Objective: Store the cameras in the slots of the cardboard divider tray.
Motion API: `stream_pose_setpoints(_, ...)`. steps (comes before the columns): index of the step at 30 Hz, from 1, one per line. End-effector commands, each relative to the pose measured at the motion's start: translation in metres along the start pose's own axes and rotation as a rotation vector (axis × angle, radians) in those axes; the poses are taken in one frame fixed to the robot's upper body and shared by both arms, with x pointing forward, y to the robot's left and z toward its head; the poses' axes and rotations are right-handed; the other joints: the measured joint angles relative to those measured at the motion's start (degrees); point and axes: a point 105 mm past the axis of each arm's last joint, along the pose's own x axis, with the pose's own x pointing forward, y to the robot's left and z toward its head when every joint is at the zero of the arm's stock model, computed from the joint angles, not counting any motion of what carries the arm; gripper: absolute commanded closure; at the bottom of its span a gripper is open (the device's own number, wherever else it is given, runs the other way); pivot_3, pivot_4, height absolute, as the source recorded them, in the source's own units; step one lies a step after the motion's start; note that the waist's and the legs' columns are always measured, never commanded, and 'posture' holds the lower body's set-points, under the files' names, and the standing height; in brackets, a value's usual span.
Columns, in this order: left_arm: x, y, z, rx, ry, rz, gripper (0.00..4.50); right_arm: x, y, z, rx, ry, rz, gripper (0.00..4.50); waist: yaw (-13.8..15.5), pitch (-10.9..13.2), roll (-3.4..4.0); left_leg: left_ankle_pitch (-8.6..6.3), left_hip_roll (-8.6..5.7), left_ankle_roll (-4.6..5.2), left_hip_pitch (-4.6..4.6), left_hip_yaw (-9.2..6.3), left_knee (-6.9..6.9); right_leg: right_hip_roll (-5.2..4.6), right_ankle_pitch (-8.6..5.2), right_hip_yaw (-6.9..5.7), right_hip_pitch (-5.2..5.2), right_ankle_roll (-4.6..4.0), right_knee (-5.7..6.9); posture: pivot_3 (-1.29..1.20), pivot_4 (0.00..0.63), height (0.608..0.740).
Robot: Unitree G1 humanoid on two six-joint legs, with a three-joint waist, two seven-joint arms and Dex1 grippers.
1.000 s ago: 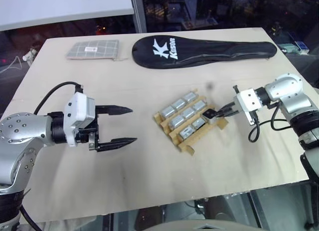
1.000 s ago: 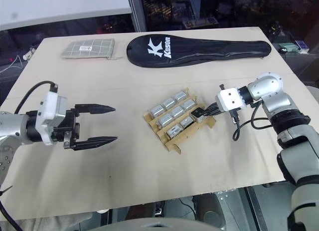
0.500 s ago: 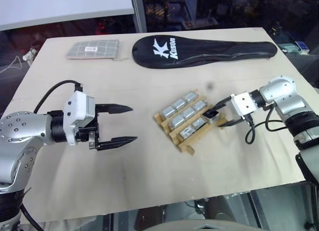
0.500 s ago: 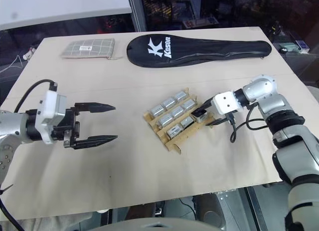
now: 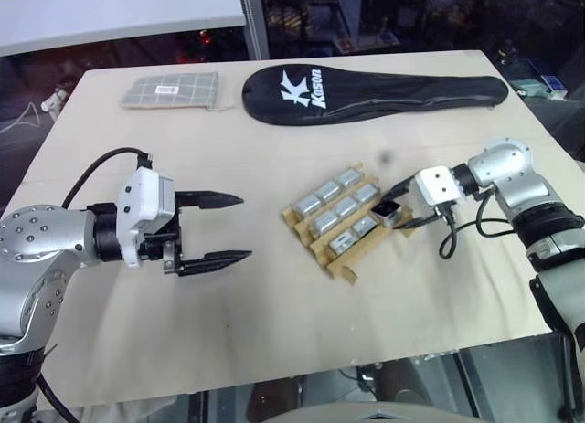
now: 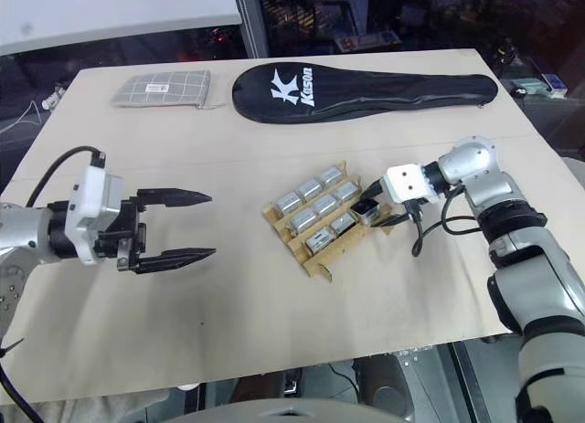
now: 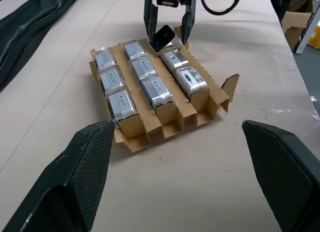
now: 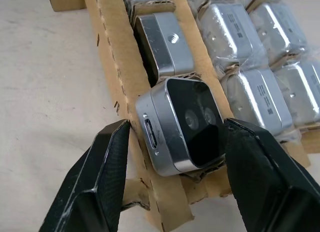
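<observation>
Right pincer (image 8: 172,142) sits at the near-right end of the tray (image 5: 340,269), fingers parted w/ a gap on each side of the last camera (image 8: 180,124), so nothing is gripped right now. That camera lies tilted, black lens face up and toward me, one end propped on the cardboard ridge, not yet down in its slot. It's directly between my two fingers, just ahead of the tips; its long axis seems to run roughly along the slot row, about in line w/ the neighbour camera (image 8: 165,44) already seated beyond it.

Left pincer (image 5: 219,228) hangs wide open over bare worktop (image 5: 228,322), well apart from the tray and holding nothing. Right arm is plainly the nearer one, so the finishing move is its job.

Other cameras (image 5: 327,208) fill the three rows, wrapped and lying flat. Racket bag (image 5: 375,91) and a grey gridded pad (image 5: 172,89) lie at the far edge, out of the way.

My guess: task nearly done. What's left is to nudge or re-grip the tilted camera and press it level into the end slot w/o crushing the ridge.
</observation>
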Motion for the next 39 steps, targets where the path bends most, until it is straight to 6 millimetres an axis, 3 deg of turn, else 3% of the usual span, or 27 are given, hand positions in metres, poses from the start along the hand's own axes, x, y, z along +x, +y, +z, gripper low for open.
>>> stream_pose_setpoints(1, 0.000, -0.001, 0.006, 0.034, -0.013, 0.002, 0.29, -0.015, -0.013, 0.018, -0.051, -0.024, -0.014, 1.61, 0.0, 0.0, 0.00, 0.00, 0.00, 0.00, 0.00, 0.00, 0.00, 0.00, 0.00, 0.00, 0.00, 0.00, 0.00, 0.00, 0.150, 0.740)
stream_pose_setpoints(20, 0.001, -0.001, 0.006, 0.034, -0.014, -0.002, 0.29, -0.013, -0.016, 0.020, -0.070, -0.018, -0.019, 1.61, 0.0, 0.0, 0.01, 0.00, 0.00, 0.00, -0.01, -0.01, 0.00, 0.00, 0.00, 0.00, 0.00, 0.00, 0.00, 0.00, 0.150, 0.740)
stream_pose_setpoints(23, 0.001, -0.001, 0.006, 0.034, -0.015, -0.002, 0.29, -0.013, -0.018, 0.021, -0.075, -0.020, -0.024, 2.48, 0.0, 0.0, 0.01, 0.00, 0.00, 0.00, -0.01, -0.01, 0.00, 0.01, 0.00, 0.00, 0.00, 0.00, 0.00, 0.00, 0.150, 0.740)
stream_pose_setpoints(26, 0.001, -0.001, 0.006, 0.034, -0.016, -0.002, 0.29, -0.014, -0.019, 0.021, -0.077, -0.018, -0.027, 3.79, 0.0, 0.0, 0.01, 0.00, 0.00, 0.00, -0.01, -0.01, 0.00, 0.01, 0.00, 0.00, 0.00, 0.00, 0.00, 0.00, 0.150, 0.740)
stream_pose_setpoints(39, 0.002, -0.001, 0.006, 0.035, -0.017, -0.005, 0.29, -0.034, -0.017, 0.050, -0.114, 0.019, 0.065, 3.78, 0.1, 0.0, 0.05, 0.00, 0.00, 0.00, -0.03, -0.02, -0.01, -0.01, 0.00, -0.01, -0.02, -0.01, -0.01, 0.00, 0.150, 0.740)
